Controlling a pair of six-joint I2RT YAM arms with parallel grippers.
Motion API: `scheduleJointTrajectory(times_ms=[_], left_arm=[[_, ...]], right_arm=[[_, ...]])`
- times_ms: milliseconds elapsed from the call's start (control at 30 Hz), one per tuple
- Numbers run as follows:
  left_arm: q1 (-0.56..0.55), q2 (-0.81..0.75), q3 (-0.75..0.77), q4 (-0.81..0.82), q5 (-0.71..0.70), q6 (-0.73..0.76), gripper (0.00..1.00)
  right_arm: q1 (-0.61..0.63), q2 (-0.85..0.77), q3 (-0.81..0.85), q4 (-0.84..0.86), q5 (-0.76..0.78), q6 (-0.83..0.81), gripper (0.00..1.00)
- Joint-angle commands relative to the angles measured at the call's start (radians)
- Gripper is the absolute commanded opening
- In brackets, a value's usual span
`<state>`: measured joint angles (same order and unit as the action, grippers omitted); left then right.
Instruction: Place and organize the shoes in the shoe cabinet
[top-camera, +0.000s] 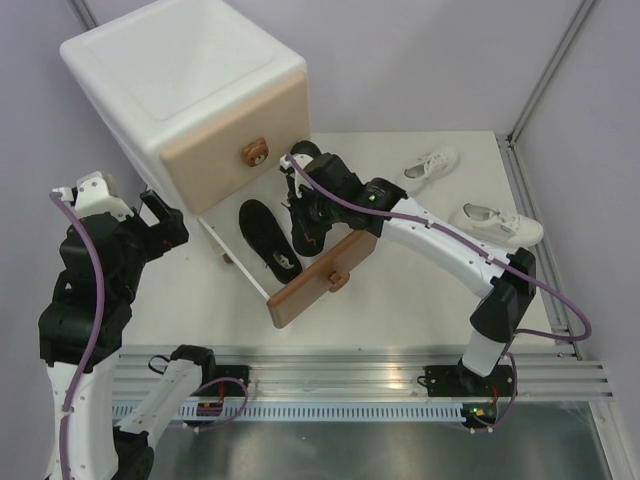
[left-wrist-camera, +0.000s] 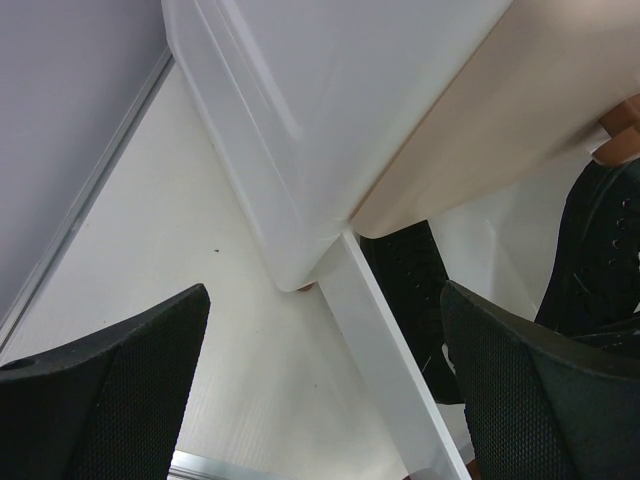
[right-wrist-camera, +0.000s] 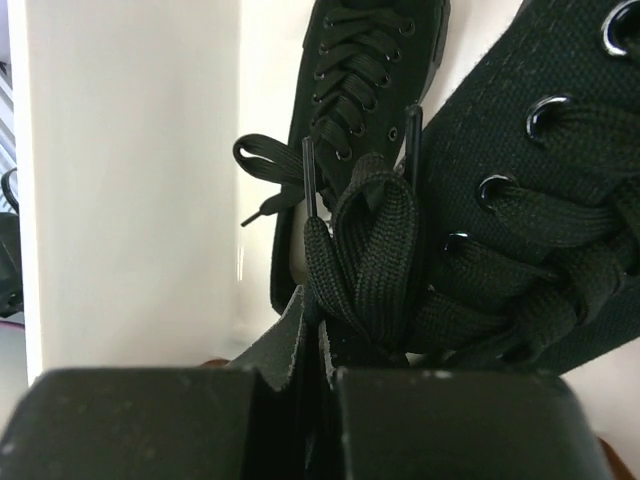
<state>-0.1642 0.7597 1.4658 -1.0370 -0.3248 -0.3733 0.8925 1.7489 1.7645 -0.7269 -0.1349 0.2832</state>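
Overhead coverage was taken. The shoe cabinet (top-camera: 190, 90) was set at the far left of the table (top-camera: 420, 290). Its lower drawer (top-camera: 222, 238) was drawn fully out behind a brown drawer front (top-camera: 320, 282), evidently so that shoes could be lowered in from above. One stowed black shoe (top-camera: 268, 236) was laid flat inside it. The right gripper (top-camera: 300, 222) was poised over the drawer beside that shoe, its load mostly hidden beneath the wrist. Two white sneakers (top-camera: 432, 165) were left on the table at the right, well apart from the cabinet and not yet stowed. The left gripper (top-camera: 160, 215) was parked beside the cabinet's flank, seemingly kept out of the way.

From the left wrist, that gripper's fingers (left-wrist-camera: 120, 390) were seen spread wide with nothing between them, facing the cabinet's corner and the drawer wall.

From the right wrist, the jaws were seen clenched on the laces of the held black shoe (right-wrist-camera: 520, 200). It was presumably pinched there so the shoe could hang and be set beside its mate.

No brand, label or writing could be read in any view.
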Motion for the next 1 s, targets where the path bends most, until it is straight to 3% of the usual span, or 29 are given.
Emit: scheduleJointTrajectory(times_ms=[0,300,567,967], left_arm=[[-0.003,0.015,0.005,0.046,-0.019,0.017,1.00],[-0.003,0.029,0.007,0.063,-0.020,0.019,1.00],[-0.003,0.036,0.011,0.077,-0.020,0.034,1.00],[-0.003,0.023,0.007,0.081,-0.028,0.048,1.00]], right_arm=[[-0.004,-0.011,0.033,0.037,-0.035,-0.026,0.00],[0.028,-0.038,0.033,0.030,-0.046,0.004,0.00],[0.043,-0.089,-0.033,0.155,0.000,0.128,0.00],[0.118,-0.066,-0.030,0.142,0.055,0.206,0.01]])
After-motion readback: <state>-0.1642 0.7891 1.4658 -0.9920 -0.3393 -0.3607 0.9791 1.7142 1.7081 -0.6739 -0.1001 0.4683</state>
